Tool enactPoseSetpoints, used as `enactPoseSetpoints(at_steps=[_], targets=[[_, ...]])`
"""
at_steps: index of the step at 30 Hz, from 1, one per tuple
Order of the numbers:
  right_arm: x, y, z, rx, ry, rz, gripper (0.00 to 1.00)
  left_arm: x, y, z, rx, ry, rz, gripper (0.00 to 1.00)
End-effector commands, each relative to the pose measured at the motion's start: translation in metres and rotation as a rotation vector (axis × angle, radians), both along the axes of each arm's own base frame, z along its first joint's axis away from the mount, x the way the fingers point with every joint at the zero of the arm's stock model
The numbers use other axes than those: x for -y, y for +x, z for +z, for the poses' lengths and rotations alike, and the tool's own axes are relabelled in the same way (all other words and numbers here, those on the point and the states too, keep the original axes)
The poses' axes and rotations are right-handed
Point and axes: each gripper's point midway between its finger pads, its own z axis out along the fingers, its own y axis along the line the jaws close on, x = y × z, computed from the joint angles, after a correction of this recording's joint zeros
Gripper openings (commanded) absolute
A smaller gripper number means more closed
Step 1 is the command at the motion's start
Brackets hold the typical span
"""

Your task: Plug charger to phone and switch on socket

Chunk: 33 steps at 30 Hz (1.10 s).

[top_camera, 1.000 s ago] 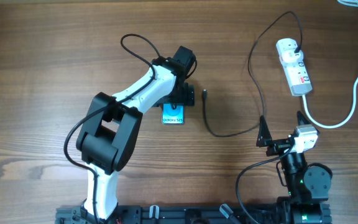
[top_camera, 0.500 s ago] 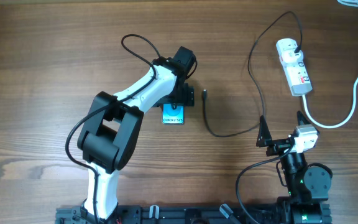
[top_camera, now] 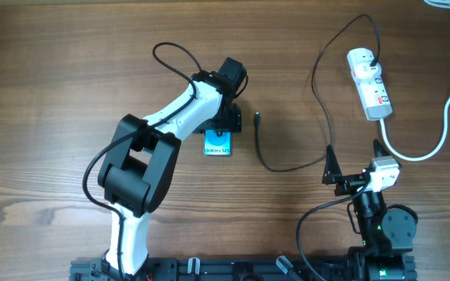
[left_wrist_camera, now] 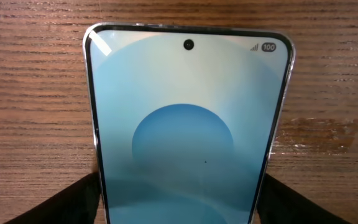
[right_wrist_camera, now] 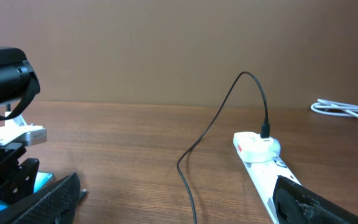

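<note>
The phone (top_camera: 217, 146) lies flat on the table, its cyan screen up and its white text strip toward me. In the left wrist view the phone (left_wrist_camera: 188, 93) fills the middle of the frame. My left gripper (top_camera: 228, 123) (left_wrist_camera: 179, 208) is over its far end, one dark finger against each long side. The charger is a thin black cable (top_camera: 319, 86) running from the socket (top_camera: 369, 94) to its plug tip (top_camera: 257, 119), which lies loose just right of the phone. My right gripper (top_camera: 355, 161) (right_wrist_camera: 176, 208) is open and empty, raised over the table's right side. The cable (right_wrist_camera: 194, 149) and the socket (right_wrist_camera: 260, 149) lie ahead of it.
The socket's thick white lead (top_camera: 448, 117) loops along the table's right side and off the top right corner. The left arm (top_camera: 143, 164) lies across the table's left middle. A brown wall stands behind the table in the right wrist view.
</note>
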Motion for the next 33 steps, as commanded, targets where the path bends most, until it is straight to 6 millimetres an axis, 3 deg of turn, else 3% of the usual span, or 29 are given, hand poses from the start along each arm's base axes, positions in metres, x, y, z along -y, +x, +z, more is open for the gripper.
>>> enactPoseSetpoints(at_steps=[1,21,33], targets=[[0.004,0.000,0.001,0.007,-0.012,-0.021,1.00,-0.008,-0.015,-0.031,-0.083,0.041,-0.001,0.77],[0.004,0.000,0.001,0.007,-0.012,-0.021,1.00,0.006,-0.012,0.009,-0.062,-0.043,-0.004,0.72],[0.004,0.000,0.001,0.007,-0.012,-0.021,1.00,0.012,-0.008,0.057,-0.064,-0.243,0.039,0.72]])
